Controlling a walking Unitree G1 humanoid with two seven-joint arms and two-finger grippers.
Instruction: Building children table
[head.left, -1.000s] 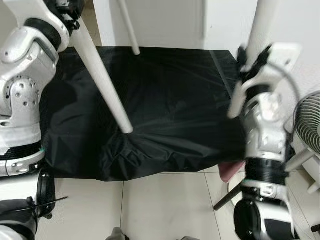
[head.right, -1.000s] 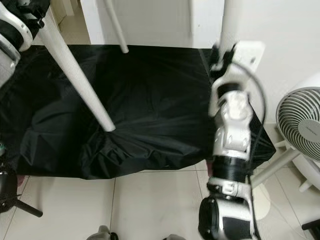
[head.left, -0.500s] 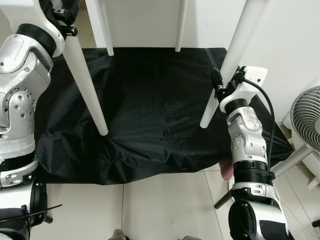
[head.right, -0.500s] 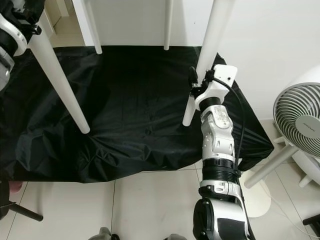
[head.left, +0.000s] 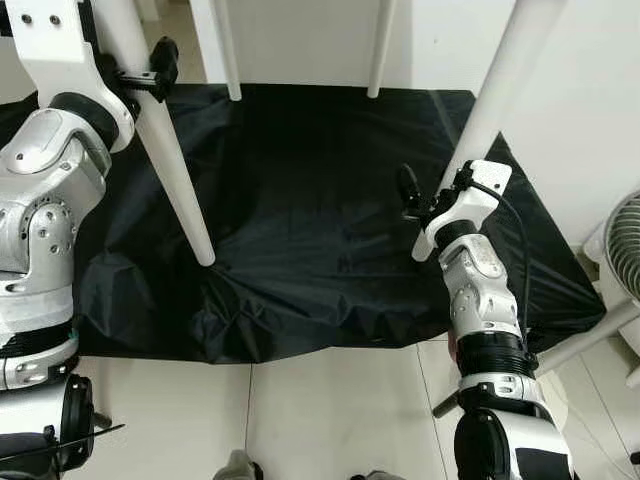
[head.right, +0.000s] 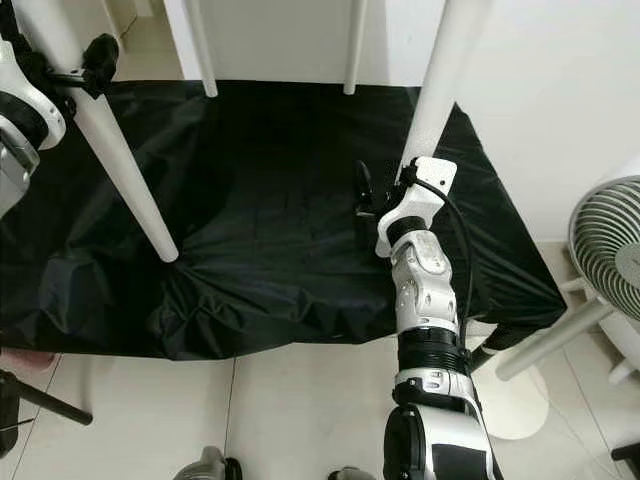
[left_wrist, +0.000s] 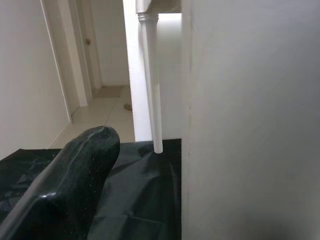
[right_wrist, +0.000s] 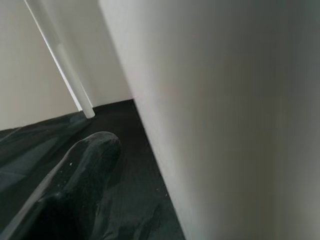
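White table legs are seen standing on a black sheet spread over pale floor tiles; four legs are in view, the tabletop itself is out of frame above. Near-left leg slants down to the sheet, foot touching the fabric where it is bunched into wrinkles. Near-right leg comes down beside the right arm, its foot showing just left of the wrist housing. Two far legs are planted at the rear edge of the sheet, close to a white wall. Left gripper is raised at the upper part of the near-left leg, jaws open around it; in the left wrist view one black finger lies alongside the leg's white surface, with a far leg visible beyond. Right gripper is held low against the near-right leg; the right wrist view shows one black finger just beside the leg's surface, but whether those jaws are clamped cannot be told. White fan on a stand is seen to the right, off the sheet.
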